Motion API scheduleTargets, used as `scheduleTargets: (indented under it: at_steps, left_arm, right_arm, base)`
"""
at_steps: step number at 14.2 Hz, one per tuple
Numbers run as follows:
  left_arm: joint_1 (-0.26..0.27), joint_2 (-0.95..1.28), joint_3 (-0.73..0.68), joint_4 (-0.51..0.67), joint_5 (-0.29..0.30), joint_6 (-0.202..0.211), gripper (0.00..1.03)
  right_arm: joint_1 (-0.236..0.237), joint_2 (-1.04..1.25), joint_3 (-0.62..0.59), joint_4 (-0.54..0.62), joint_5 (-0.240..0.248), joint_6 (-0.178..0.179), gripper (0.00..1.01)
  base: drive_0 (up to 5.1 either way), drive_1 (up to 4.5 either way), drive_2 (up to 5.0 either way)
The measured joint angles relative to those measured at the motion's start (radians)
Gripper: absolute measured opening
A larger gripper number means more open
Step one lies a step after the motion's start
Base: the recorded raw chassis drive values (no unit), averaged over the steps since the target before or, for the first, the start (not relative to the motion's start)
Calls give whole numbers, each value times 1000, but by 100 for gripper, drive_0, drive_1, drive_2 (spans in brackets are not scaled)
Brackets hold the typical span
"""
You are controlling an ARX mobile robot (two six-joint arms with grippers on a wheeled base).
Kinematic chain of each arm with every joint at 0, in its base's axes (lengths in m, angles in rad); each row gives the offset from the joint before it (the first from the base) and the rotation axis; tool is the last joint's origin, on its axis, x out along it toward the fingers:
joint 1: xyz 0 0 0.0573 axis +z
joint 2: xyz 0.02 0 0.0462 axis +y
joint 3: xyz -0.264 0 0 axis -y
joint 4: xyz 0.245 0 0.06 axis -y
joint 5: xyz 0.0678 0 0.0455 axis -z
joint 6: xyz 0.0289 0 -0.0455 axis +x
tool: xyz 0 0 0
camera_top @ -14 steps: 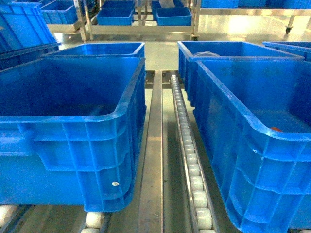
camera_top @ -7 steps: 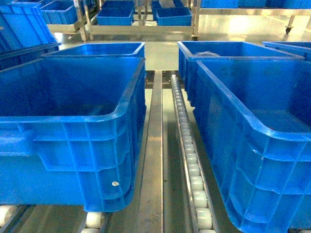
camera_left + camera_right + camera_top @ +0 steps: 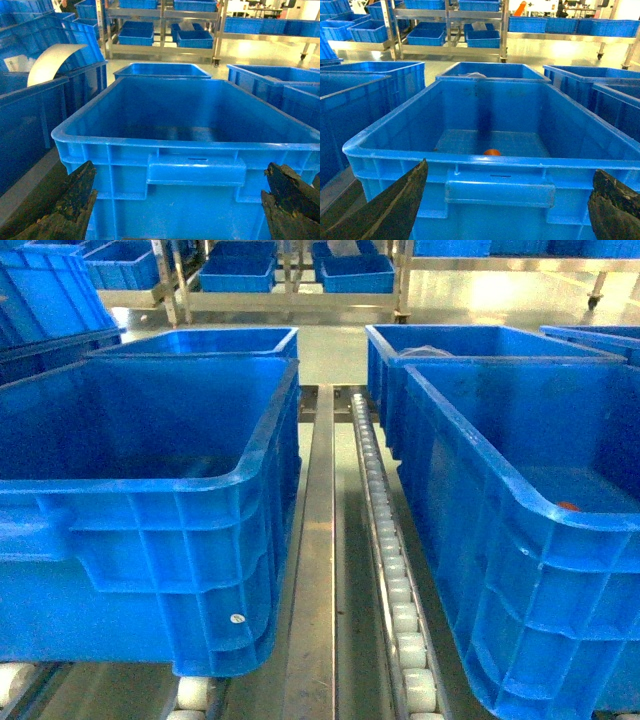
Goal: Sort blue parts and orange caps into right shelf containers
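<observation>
On the shelf (image 3: 318, 540), 2 large blue bins are seen side by side on the roller tracks (image 3: 392, 570), with 2 more bins behind them. The right shelf container (image 3: 520, 540) holds 1 orange cap (image 3: 492, 152), resting on the bin floor near the front wall; in the head view only a sliver of it (image 3: 568, 506) shows above the rim. The left bin (image 3: 150, 530) appears empty as far as its floor can be seen. No blue part is visible in any view.

The left end effector (image 3: 177, 210) is held spread in front of the left bin, both fingers wide apart with nothing between them. The right end effector (image 3: 505, 207) is likewise released and empty, facing the front wall of the right bin.

Handling, judged: the cap is expected to be light, rigid and smooth-sided, apt to roll if tipped. A grip across its round side, from above, is thought safest. The blue parts are presumed equally light and stiff, best taken across their flat faces.

Room: the bins are deep with thick rolled rims, so any reach inside must clear the front rim first. The bins stand apart, with a steel rail (image 3: 312, 600) and rollers between them. Space above the bins is open.
</observation>
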Motion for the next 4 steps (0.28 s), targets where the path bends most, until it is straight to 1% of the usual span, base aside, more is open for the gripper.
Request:
scheduleTargets:
  at_steps: [4]
  left_arm:
    - [0, 0, 0, 0, 0, 0, 98]
  right_arm:
    - [0, 0, 0, 0, 0, 0, 98]
  base:
    - [0, 0, 0]
